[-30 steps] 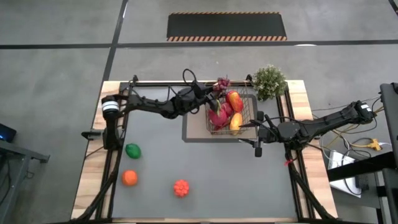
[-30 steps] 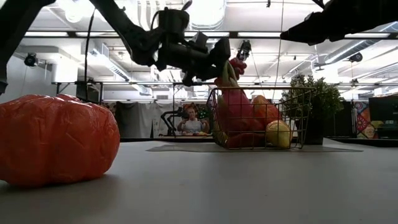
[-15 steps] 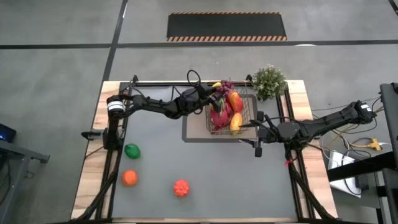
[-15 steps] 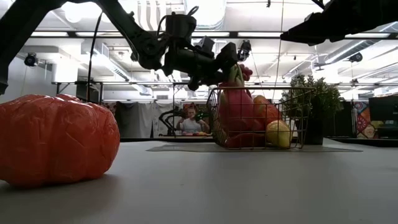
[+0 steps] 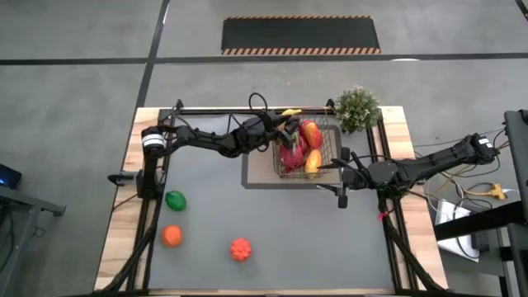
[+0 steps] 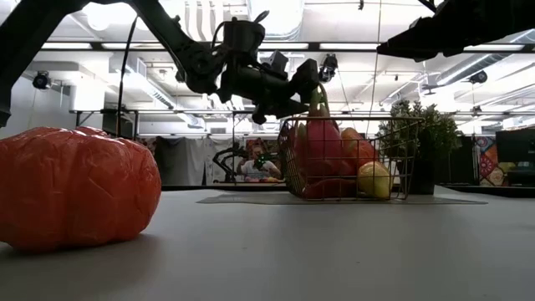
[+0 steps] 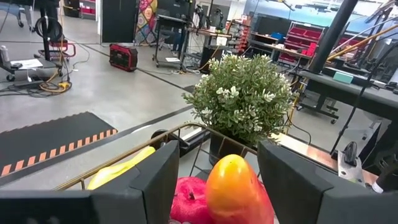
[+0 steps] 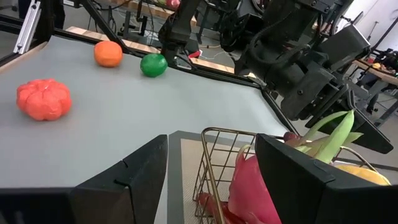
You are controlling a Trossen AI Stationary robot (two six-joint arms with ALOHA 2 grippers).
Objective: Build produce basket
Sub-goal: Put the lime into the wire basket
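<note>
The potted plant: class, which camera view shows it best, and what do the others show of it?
The left wrist view: the potted plant sits central, its leaves and dark pot plain behind the basket rim. The high view shows only its leafy top, the low view its side through the wires; the right wrist view misses it.

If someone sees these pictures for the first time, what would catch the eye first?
Probably the wire basket piled with bright produce at the table's far side, the left gripper above its rim. Then three loose pieces at the near left: green, orange, red.
</note>
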